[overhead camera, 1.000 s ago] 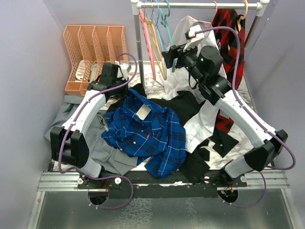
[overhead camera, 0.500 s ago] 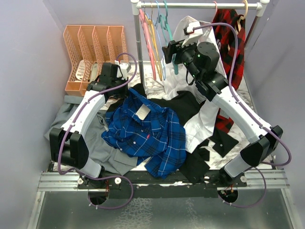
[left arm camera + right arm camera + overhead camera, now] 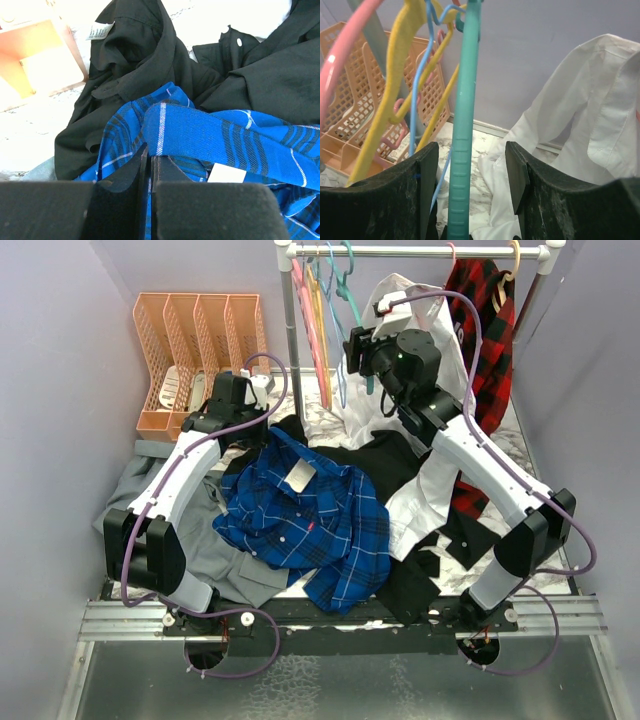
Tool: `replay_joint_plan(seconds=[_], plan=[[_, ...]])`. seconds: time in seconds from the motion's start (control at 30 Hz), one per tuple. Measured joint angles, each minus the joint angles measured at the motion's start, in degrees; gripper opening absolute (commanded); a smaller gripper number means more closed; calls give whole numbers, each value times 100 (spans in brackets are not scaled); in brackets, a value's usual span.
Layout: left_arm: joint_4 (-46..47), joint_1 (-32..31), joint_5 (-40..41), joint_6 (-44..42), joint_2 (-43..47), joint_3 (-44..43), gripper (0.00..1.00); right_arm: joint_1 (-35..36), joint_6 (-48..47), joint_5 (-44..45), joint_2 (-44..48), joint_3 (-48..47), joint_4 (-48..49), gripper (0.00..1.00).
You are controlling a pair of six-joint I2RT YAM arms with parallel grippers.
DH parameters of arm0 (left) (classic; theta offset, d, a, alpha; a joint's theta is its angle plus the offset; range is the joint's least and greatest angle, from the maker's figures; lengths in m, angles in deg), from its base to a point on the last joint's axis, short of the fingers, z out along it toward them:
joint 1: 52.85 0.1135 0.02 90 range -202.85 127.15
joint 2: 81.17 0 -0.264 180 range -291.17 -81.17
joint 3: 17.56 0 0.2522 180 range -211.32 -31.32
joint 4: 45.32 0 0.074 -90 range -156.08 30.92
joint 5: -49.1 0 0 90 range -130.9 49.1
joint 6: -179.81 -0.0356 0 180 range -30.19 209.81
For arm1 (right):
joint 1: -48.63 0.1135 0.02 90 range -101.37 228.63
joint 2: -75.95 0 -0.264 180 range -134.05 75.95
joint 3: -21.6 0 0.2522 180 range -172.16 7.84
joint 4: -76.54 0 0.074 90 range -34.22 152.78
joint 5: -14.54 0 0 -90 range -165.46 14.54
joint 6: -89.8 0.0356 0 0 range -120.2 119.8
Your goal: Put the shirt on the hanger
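Observation:
The royal-blue plaid shirt (image 3: 310, 520) lies crumpled on the table in front of the arms, its collar fold filling the left wrist view (image 3: 225, 135). My left gripper (image 3: 245, 418) hovers at the shirt's far edge; its jaws (image 3: 150, 159) are shut, tips against the blue fold, and the shirt's cloth is pinched between them. The teal hanger (image 3: 354, 302) hangs from the rail. My right gripper (image 3: 358, 345) is raised to it, open, with the teal hanger's arm (image 3: 462, 150) standing between the fingers, close to the left finger (image 3: 422, 180) and apart from the right one.
Pink, yellow and thin blue hangers (image 3: 412, 100) hang just left of the teal one on the rail (image 3: 420, 251). A white shirt (image 3: 400, 300) and a red plaid shirt (image 3: 485, 310) hang to the right. Black garments (image 3: 385, 455), a grey shirt (image 3: 215, 560) and an orange file tray (image 3: 195, 330) surround the shirt.
My right arm has come down a little and moved left toward the rail, bringing its fingers around the teal hanger's arm, and the jaws have narrowed. The left arm and the shirt have stayed put.

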State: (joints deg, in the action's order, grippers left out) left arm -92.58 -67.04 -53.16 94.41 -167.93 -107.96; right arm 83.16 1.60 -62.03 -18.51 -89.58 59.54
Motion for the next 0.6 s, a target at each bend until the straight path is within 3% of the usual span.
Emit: replay_joint_plan(seconds=[0.13, 0.23, 0.3, 0.4, 0.6], plan=[[0, 11, -2, -13, 11, 0, 0, -31, -2, 72, -142, 0, 20, 52], [0, 24, -2, -24, 11, 4, 0, -61, -24, 90, -190, 0, 31, 44], [0, 26, -2, -26, 11, 7, 0, -81, -48, 90, -197, 0, 42, 31], [0, 26, -2, -26, 11, 7, 0, -114, -90, 90, -201, -2, 79, 3], [-2, 37, -2, -28, 11, 7, 0, -129, -177, 101, -221, -96, 81, 1]])
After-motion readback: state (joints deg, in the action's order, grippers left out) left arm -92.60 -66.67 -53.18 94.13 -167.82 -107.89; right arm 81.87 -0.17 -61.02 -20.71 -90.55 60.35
